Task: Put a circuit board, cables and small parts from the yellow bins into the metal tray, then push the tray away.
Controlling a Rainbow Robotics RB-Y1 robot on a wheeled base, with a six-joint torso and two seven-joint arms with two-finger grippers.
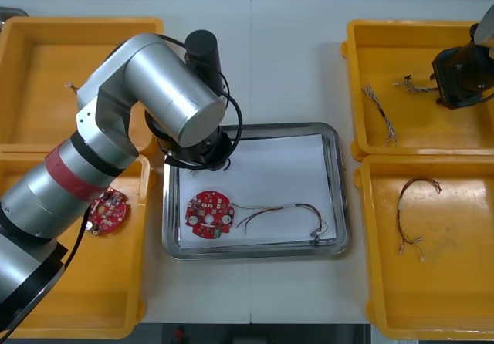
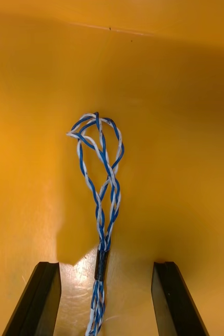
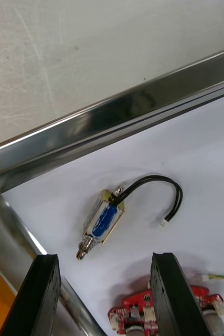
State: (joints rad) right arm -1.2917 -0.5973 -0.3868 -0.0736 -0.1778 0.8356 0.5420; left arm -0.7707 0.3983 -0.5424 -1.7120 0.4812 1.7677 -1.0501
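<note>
Your right claw (image 2: 105,268) is wide open and empty in the 2 o'clock yellow bin (image 1: 363,43) — the blue-white cable (image 2: 102,241) lies between its fingers, long axis running toward 9 o'clock. Left claw (image 3: 105,257) is open and empty over the metal tray's (image 1: 340,197) 10 o'clock corner.

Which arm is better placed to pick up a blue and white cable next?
Right. The right claw, open, straddles one such cable in the far right bin; the left claw hovers over the tray.
</note>
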